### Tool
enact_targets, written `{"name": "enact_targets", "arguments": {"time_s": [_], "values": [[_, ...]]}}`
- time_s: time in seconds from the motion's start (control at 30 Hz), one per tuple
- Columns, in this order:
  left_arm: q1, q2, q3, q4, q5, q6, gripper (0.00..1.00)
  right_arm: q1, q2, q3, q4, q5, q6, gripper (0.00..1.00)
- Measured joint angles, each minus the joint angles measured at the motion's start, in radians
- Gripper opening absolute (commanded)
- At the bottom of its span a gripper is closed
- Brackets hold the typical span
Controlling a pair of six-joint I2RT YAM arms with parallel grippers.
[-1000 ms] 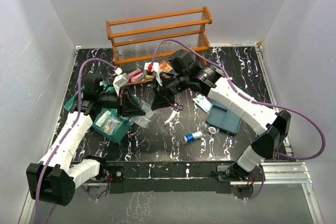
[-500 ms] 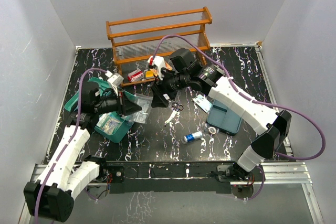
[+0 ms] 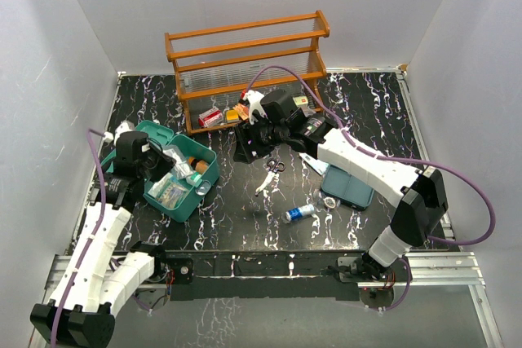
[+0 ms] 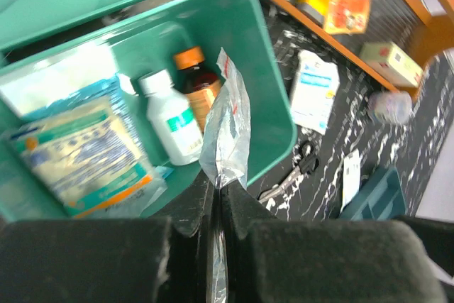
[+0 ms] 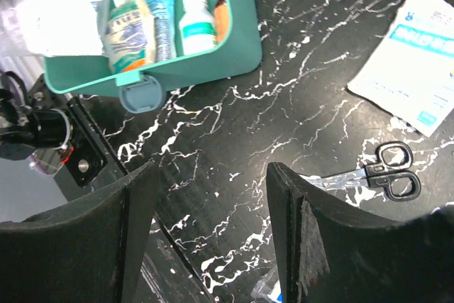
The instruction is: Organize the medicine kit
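The teal medicine kit [image 3: 189, 205] stands open at the left, its lid [image 3: 149, 129] tipped back. It holds a white bottle [image 4: 174, 122], an amber bottle [image 4: 195, 79] and gauze packets [image 4: 78, 147]. My left gripper [image 3: 163, 160] is over the kit, shut on a silvery clear packet [image 4: 228, 129] that hangs above the kit's inside [image 4: 277, 104]. My right gripper [image 3: 245, 148] is open and empty over bare tabletop right of the kit [image 5: 237, 30]. Its fingers [image 5: 135, 218] are wide apart.
Scissors [image 3: 272, 170] lie mid-table, also in the right wrist view [image 5: 376, 175]. A white-blue packet [image 5: 418, 69] lies beside them. The blue-grey tray [image 3: 347, 185], a small blue-white tube [image 3: 299, 212] and the wooden rack [image 3: 245, 50] with small boxes are at the right and back.
My left gripper has drawn back to the left with the packet, from mid-table to over the open kit. The right gripper has shifted slightly and has opened.
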Motion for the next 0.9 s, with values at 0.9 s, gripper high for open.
{"name": "enact_targets", "arguments": {"time_s": [0.9], "values": [[0.000, 0.159, -0.130, -0.105, -0.196, -0.237, 0.05, -0.001, 0.000, -0.072, 0.056, 0.063, 0.013, 0.59]]}}
